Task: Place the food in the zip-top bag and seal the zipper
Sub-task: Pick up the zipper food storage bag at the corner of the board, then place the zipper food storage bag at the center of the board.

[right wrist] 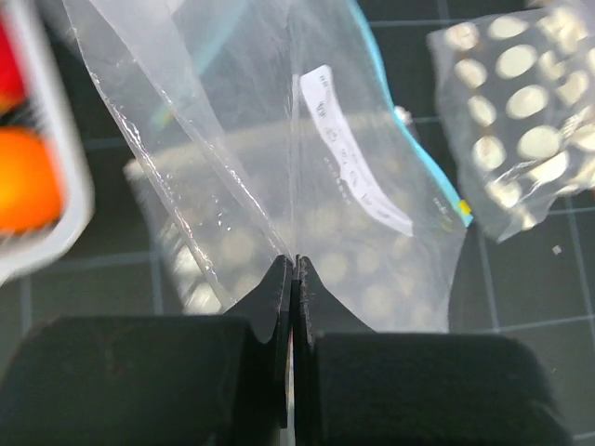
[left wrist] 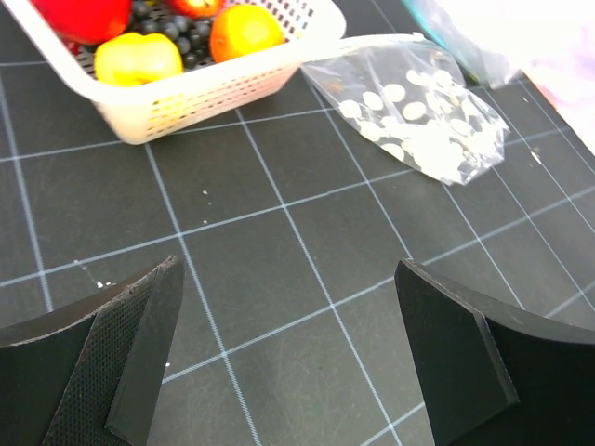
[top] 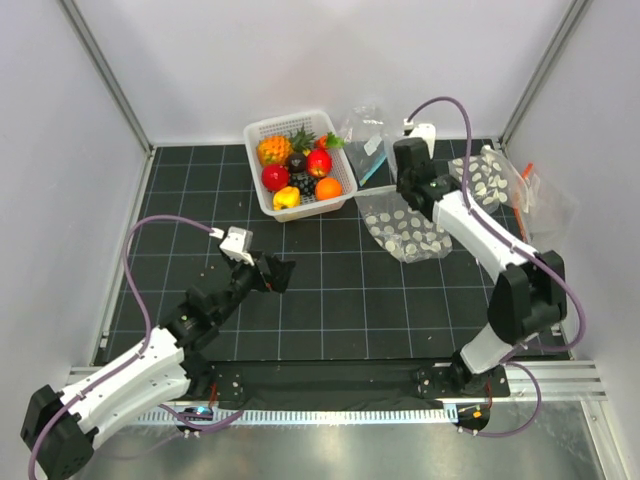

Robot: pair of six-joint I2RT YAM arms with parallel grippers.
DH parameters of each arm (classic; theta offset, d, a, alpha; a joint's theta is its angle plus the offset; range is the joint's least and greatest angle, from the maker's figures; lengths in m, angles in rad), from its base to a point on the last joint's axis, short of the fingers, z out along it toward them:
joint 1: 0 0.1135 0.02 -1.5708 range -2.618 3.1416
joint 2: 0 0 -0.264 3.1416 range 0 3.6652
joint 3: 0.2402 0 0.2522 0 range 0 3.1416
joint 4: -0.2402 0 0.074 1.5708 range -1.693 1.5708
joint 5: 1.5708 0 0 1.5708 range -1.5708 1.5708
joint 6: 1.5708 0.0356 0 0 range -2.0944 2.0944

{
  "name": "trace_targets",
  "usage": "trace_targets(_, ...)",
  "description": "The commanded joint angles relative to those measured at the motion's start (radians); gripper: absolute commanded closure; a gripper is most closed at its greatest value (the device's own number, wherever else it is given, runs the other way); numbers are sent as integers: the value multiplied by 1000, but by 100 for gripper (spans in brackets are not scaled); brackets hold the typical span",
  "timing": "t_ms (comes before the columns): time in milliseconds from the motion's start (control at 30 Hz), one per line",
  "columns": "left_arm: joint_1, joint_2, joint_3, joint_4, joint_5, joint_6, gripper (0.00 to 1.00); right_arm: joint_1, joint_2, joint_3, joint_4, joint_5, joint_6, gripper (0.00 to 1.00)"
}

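Observation:
The food lies in a white basket: two red rounds, an orange one and a yellow one. Just right of the basket, the clear zip-top bag stands crumpled. My right gripper is shut on a fold of the bag, whose teal zipper runs along its far right edge. My left gripper hangs open over bare mat in front of the basket, with nothing between its fingers. In the overhead view the left gripper sits mid-table.
A pineapple and dark berries share the basket. A dotted clear bag lies right of the basket, under my right arm. Another dotted bag and a bag with an orange strip lie at the far right. White walls enclose the mat.

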Motion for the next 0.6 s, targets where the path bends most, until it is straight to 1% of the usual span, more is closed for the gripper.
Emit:
trace_targets(0,2,-3,14,10,-75,-28,0,96,-167,-103,4,-9,53,99)
trace_targets(33,2,-6,12,6,-86,-29,0,139,-240,-135,-2,-13,69,99)
trace_targets(67,2,-9,11,6,-104,-40,0,156,-290,-207,4,-36,79,99)
trace_targets(133,2,-20,4,-1,-132,-54,0,190,-374,-287,39,-157,102,99)
trace_targets(167,1,-24,3,-1,-141,-58,0,225,-460,-357,51,-197,107,99)
trace_targets(200,2,-29,-2,-1,-146,-58,0,248,-492,-385,55,-226,112,99)
trace_targets(233,2,-37,-5,-1,-146,-58,0,268,-532,-413,50,-268,119,96)
trace_targets(267,2,-38,-3,-1,-147,-58,0,299,-563,-460,42,-285,124,88)
trace_targets(300,2,-41,-5,-1,-149,-58,0,308,-626,-485,36,-323,128,76)
trace_targets(333,2,-41,-3,-7,-149,-58,0,316,-654,-538,42,-389,135,49)
trace_targets(367,2,-43,-3,-9,-149,-58,0,325,-678,-560,45,-411,139,38)
trace_targets(400,2,-41,0,-9,-149,-60,0,325,-722,-574,44,-423,139,31)
trace_targets(433,2,-37,0,-4,-143,-58,0,327,-738,-583,32,-423,139,21)
trace_targets(500,2,-31,-2,-1,-135,-58,0,325,-772,-588,6,-385,135,17)
trace_targets(567,2,-18,1,-1,-124,-57,0,325,-780,-572,-7,-371,130,18)
